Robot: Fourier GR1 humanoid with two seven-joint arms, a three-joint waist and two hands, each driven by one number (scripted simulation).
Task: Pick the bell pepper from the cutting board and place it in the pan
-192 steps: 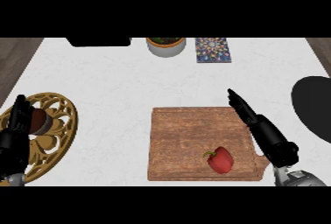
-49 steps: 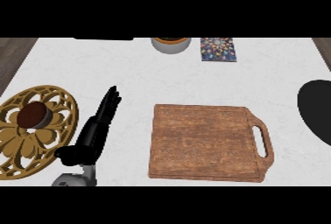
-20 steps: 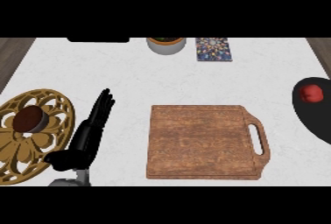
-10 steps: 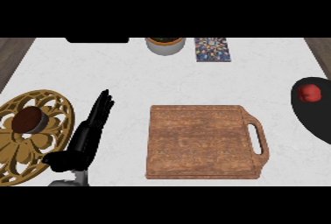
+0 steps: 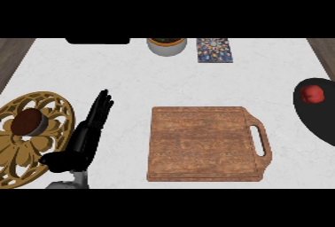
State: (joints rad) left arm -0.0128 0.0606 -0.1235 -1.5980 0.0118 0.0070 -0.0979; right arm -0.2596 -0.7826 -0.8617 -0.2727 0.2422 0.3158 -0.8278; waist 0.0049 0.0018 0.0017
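Note:
The red bell pepper (image 5: 313, 93) lies inside the black pan (image 5: 317, 116) at the right edge of the counter. The wooden cutting board (image 5: 204, 142) with a handle slot on its right side sits in the middle, with nothing on it. My left hand (image 5: 82, 138) rests open on the counter to the left of the board, fingers straight and pointing away from me. My right hand does not show in the head view.
A round gold openwork trivet (image 5: 26, 138) with a small brown bowl (image 5: 27, 122) on it lies at the left edge, next to my left hand. At the back stand a pale bowl (image 5: 167, 45) and a patterned card (image 5: 215, 49).
Over the last second almost nothing moved: the pepper lies in the pan and my left hand stays put. Earlier the pepper was on the board by my right hand, which has since left the view.

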